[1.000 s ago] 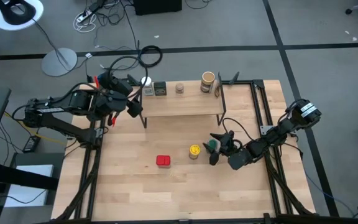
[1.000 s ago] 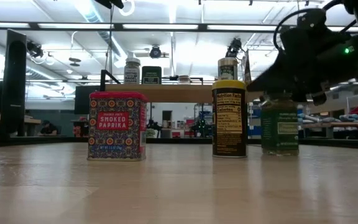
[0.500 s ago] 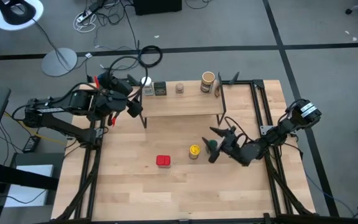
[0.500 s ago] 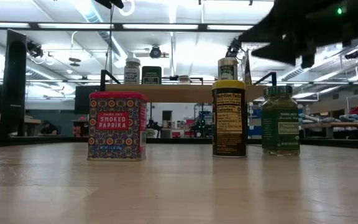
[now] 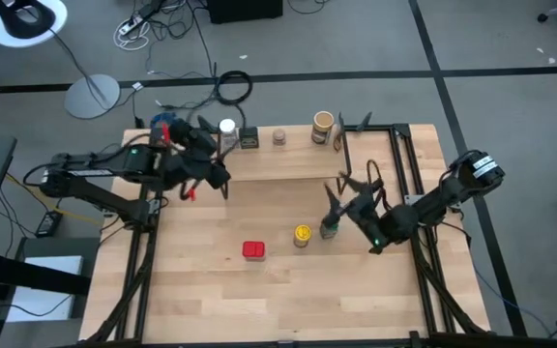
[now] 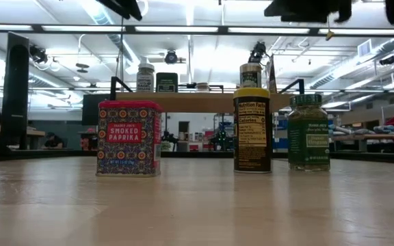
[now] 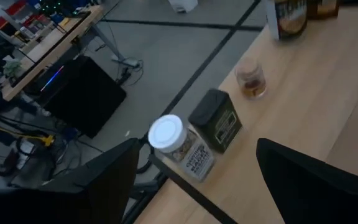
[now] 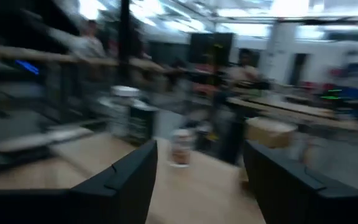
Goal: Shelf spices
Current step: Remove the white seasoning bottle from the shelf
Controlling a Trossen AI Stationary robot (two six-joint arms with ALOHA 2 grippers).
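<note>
The shelf stands at the table's far side. On its wooden top are a white-lidded jar, a dark tin, a small tan-capped jar and a brown canister. On the table in front stand a red tin, a yellow-lidded jar and a green jar. My right gripper hangs open and level above the green jar, with nothing between its fingers. My left gripper hovers open over the shelf's left end, also with nothing in it.
Black frame rails run along the table's left and right sides. Bare wood lies along the near edge. A lamp and cables lie on the floor beyond the shelf.
My right gripper has risen straight up from the green jar's top and has tipped from slanting down to level, rolling as it went. The jar stays upright on the table. My left gripper has shifted a little toward the table's right, over the shelf's left end.
</note>
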